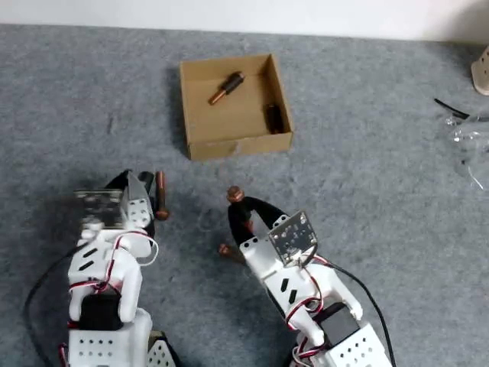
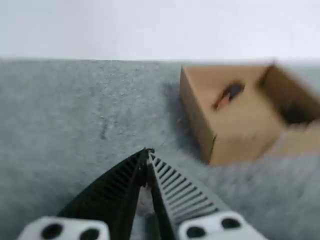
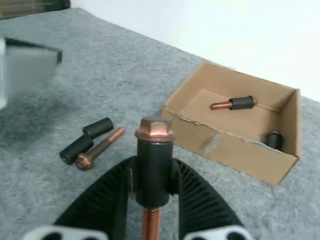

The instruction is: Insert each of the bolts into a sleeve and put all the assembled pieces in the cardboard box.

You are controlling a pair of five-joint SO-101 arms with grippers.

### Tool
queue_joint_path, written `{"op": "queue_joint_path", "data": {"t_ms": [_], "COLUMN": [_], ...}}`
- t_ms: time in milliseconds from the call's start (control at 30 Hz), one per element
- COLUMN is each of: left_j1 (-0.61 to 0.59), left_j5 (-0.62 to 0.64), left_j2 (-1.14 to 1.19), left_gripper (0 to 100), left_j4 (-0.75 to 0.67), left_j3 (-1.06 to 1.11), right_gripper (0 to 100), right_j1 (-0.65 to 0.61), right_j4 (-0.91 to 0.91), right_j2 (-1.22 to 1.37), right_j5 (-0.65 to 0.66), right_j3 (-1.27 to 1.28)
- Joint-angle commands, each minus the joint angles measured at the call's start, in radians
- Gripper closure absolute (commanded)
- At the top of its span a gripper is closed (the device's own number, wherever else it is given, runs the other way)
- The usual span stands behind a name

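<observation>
My right gripper [image 1: 244,218] is shut on a black sleeve [image 3: 154,165] that has a copper bolt [image 3: 156,129] pushed through it, held upright above the mat in front of the cardboard box [image 1: 238,145]. Two assembled pieces [image 1: 226,88] [image 1: 273,117] lie inside the box. My left gripper [image 2: 148,156] is shut with nothing in it, held above the mat just beside a loose bolt [image 1: 160,195]. Two loose black sleeves [image 3: 98,127] [image 3: 76,148] lie next to that loose bolt [image 3: 100,148]; in the high view the left arm partly hides them.
The box [image 2: 200,125] stands ahead and to the right of the left gripper. A clear plastic bag and a black tie [image 1: 462,126] lie at the right edge, with a pale object [image 1: 481,70] behind them. Grey mat lies open between arms and box.
</observation>
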Motion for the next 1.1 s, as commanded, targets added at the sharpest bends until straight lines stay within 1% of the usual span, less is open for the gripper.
{"op": "queue_joint_path", "data": {"t_ms": [0, 100, 300, 367, 467, 633, 733, 867, 933, 1067], "left_j1": [0.001, -0.013, -0.033, -0.033, -0.027, -0.010, -0.005, -0.005, -0.005, -0.005], "left_j5": [-0.040, -0.041, -0.043, -0.066, -0.086, -0.087, -0.089, -0.091, -0.091, -0.092], "left_j2": [-0.001, -0.001, 0.001, 0.001, 0.001, 0.001, 0.001, 0.001, 0.002, 0.002], "left_gripper": [99, 99, 99, 99, 99, 99, 99, 99, 99, 99], "left_j4": [-0.068, -0.112, -0.132, -0.132, -0.170, -0.169, -0.169, -0.170, -0.170, -0.172], "left_j3": [0.024, 0.053, 0.058, 0.070, 0.088, 0.090, 0.090, 0.090, 0.090, 0.090], "right_gripper": [99.4, 99.4, 99.4, 99.4, 99.4, 99.4, 99.4, 99.4, 99.4, 99.4], "right_j1": [0.028, 0.039, 0.044, 0.045, 0.047, 0.145, 0.174, 0.177, 0.179, 0.211], "right_j4": [-0.004, -0.005, -0.021, -0.021, -0.021, -0.024, -0.062, -0.179, -0.216, -0.213], "right_j2": [-0.021, -0.021, -0.019, -0.018, -0.018, 0.030, 0.163, 0.461, 0.647, 1.036], "right_j5": [0.009, 0.009, 0.008, 0.008, 0.012, 0.012, 0.014, 0.014, 0.014, 0.014], "right_j3": [0.038, 0.041, 0.039, 0.039, 0.033, -0.042, -0.125, -0.285, -0.415, -0.748]}}
